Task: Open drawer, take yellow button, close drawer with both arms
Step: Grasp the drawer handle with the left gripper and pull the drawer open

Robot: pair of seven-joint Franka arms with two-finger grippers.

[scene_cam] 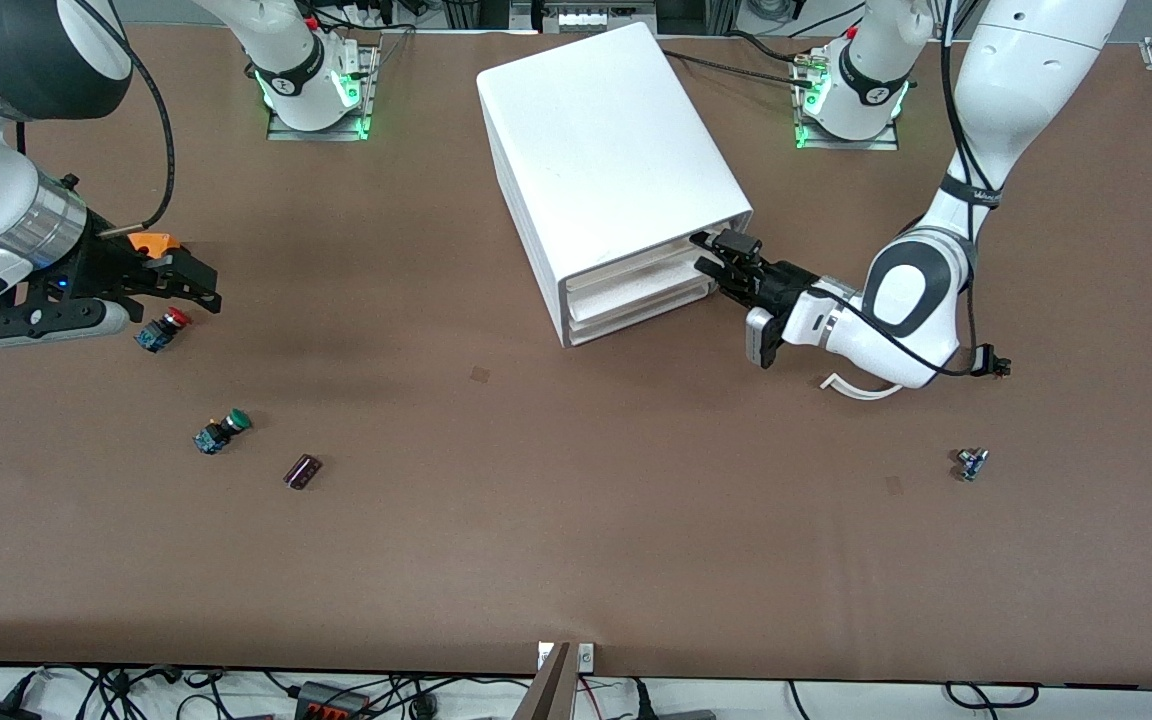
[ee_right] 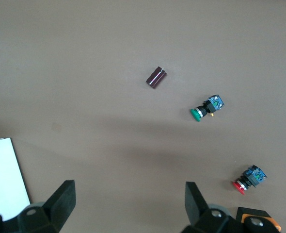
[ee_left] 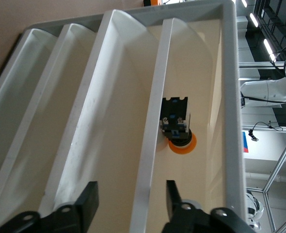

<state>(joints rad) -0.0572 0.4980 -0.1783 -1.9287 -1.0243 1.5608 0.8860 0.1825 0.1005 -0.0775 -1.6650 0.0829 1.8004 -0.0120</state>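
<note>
Button [ee_left: 180, 136], orange cap, lies inside the top drawer [ee_left: 191, 73] of the white cabinet [scene_cam: 606, 160]. Left pincer [scene_cam: 714, 256] spread wide at the drawer front, empty. Right pincer [scene_cam: 198, 284] spread, hovering above red button [scene_cam: 162, 329]; green button [scene_cam: 222, 430] and dark cylinder [scene_cam: 302, 471] nearby on bench [scene_cam: 576, 520].

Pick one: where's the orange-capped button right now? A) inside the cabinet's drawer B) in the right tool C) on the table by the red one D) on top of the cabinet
A: the left wrist view shows the button lying in the drawer, with the left tool open in front of it; the right tool, also open, hangs over the table near the red button, holding nothing.
</note>
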